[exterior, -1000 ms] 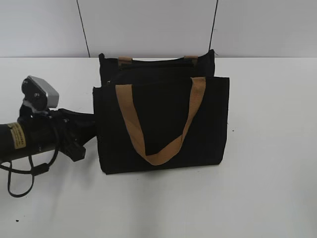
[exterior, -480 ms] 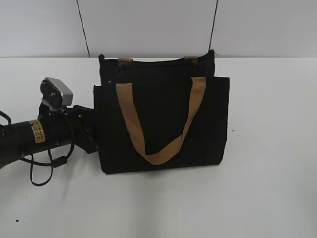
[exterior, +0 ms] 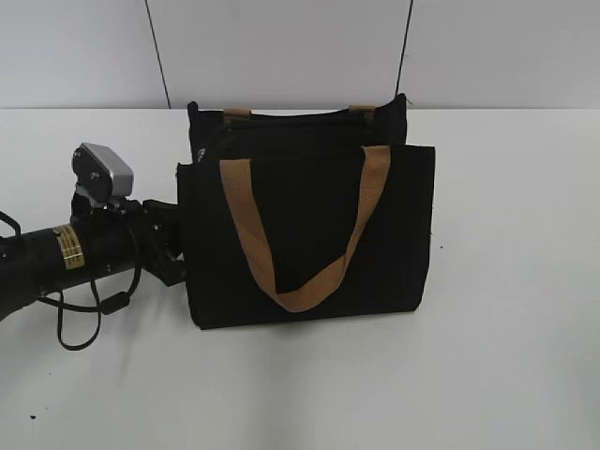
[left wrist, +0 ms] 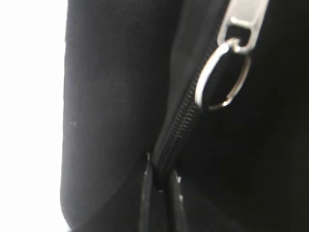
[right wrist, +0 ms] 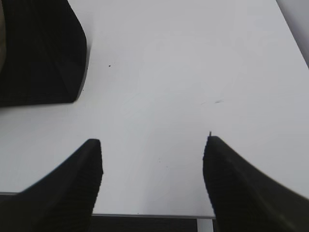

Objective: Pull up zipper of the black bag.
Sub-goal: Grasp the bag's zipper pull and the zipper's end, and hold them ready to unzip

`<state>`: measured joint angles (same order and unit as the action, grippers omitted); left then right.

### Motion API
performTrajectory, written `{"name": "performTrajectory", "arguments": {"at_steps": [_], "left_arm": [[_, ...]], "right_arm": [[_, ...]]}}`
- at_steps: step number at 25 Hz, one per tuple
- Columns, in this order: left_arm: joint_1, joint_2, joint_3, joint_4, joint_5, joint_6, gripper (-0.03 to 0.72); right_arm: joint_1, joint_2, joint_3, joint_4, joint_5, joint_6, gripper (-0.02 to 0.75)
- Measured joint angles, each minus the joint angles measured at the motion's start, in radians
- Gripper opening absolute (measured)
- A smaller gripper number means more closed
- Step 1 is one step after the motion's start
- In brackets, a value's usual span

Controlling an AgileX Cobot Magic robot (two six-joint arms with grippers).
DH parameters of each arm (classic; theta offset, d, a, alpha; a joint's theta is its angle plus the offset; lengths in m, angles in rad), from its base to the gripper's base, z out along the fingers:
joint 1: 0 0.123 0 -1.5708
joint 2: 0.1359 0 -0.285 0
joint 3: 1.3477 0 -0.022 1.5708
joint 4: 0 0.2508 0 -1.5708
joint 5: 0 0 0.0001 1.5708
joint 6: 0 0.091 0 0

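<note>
The black bag [exterior: 309, 234] stands upright on the white table, its tan strap handle [exterior: 300, 291] hanging down the front. My left gripper [exterior: 178, 248] is pressed against the bag's left side. In the left wrist view its two fingers [left wrist: 145, 203] are pinched together on the lower end of the black zipper track [left wrist: 181, 125]; the left gripper [left wrist: 159, 191] is shut there. The silvery ring pull tab [left wrist: 222, 77] hangs farther along the track, apart from the fingers. My right gripper [right wrist: 152, 150] is open and empty above the table, and is out of the exterior view.
The white table [exterior: 506, 356] stretches to the right and in front of the bag. A corner of the bag [right wrist: 38, 53] shows at the upper left of the right wrist view. The table's front edge [right wrist: 145, 215] lies just below the right fingers. A cable loop [exterior: 80, 323] hangs under the left arm.
My left arm has moved to the right, from a little off the bag up to its left side. The bag has stayed in place.
</note>
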<state>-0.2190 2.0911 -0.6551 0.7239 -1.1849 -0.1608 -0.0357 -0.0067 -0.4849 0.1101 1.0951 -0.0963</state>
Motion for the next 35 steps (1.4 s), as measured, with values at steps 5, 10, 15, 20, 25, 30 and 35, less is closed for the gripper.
{"name": "performTrajectory", "arguments": {"at_steps": [5, 10, 15, 20, 25, 30, 35], "left_arm": [[0.0, -0.069, 0.063, -0.039, 0.019, 0.0, 0.038], [0.0, -0.219, 0.114, -0.12, 0.137, -0.001, 0.038], [0.0, -0.373, 0.115, -0.126, 0.299, -0.072, 0.038], [0.0, -0.469, 0.078, -0.049, 0.434, -0.167, 0.037], [0.0, -0.521, 0.03, 0.007, 0.518, -0.25, 0.036], [0.0, -0.546, -0.017, 0.077, 0.578, -0.322, 0.036], [0.0, -0.571, -0.026, 0.101, 0.597, -0.346, 0.036]], "right_arm": [[0.0, 0.0, 0.0, 0.0, 0.0, 0.0, 0.503], [0.0, 0.0, 0.0, 0.0, 0.0, 0.0, 0.503], [0.0, 0.0, 0.0, 0.0, 0.0, 0.0, 0.503], [0.0, 0.0, 0.0, 0.0, 0.0, 0.0, 0.498], [0.0, 0.003, -0.002, 0.036, -0.007, 0.001, 0.464], [0.0, 0.143, -0.034, 0.172, -0.12, -0.009, 0.461], [0.0, 0.382, -0.095, 0.29, -0.192, -0.154, 0.461]]}}
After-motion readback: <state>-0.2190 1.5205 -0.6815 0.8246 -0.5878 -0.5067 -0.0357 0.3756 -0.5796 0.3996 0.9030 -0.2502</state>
